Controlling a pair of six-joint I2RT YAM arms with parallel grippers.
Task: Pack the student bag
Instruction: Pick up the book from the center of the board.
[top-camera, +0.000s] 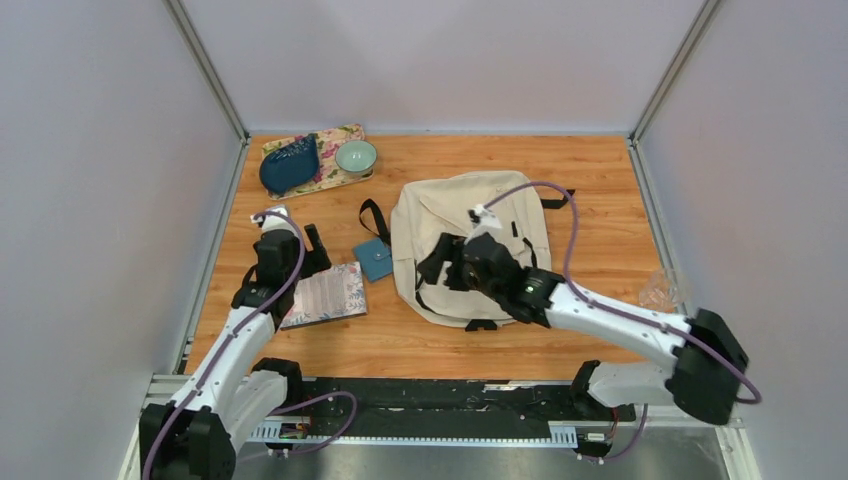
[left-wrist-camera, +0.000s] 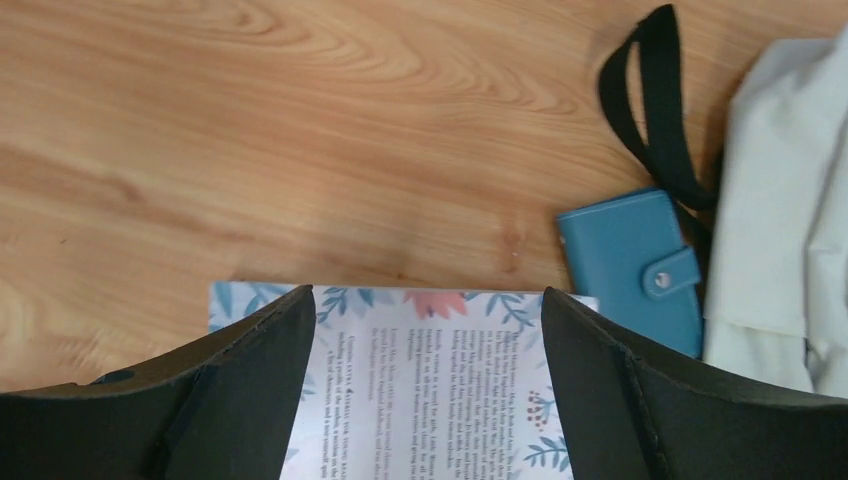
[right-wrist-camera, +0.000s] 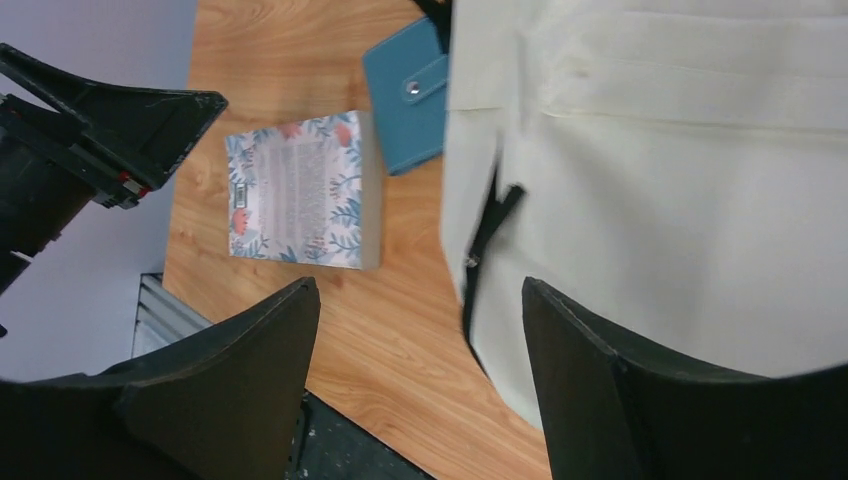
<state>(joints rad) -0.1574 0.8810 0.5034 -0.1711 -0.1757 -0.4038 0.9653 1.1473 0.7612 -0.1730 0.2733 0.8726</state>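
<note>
The cream student bag (top-camera: 470, 225) lies flat mid-table with black straps (top-camera: 372, 218); it also shows in the right wrist view (right-wrist-camera: 680, 180), with a black zipper pull (right-wrist-camera: 490, 230) at its left edge. A floral book (top-camera: 325, 293) lies to its left, with a blue snap wallet (top-camera: 375, 260) between them. My left gripper (top-camera: 314, 246) is open and empty, above the book's far edge (left-wrist-camera: 430, 380), the jaws wide apart (left-wrist-camera: 428, 295). My right gripper (top-camera: 440, 264) is open and empty, over the bag's near-left edge (right-wrist-camera: 420, 285).
A floral mat (top-camera: 338, 160) at the back left holds a dark blue dish (top-camera: 290, 166) and a pale green bowl (top-camera: 356, 157). A clear plastic wrapper (top-camera: 660, 290) lies at the right edge. Grey walls enclose the table on three sides.
</note>
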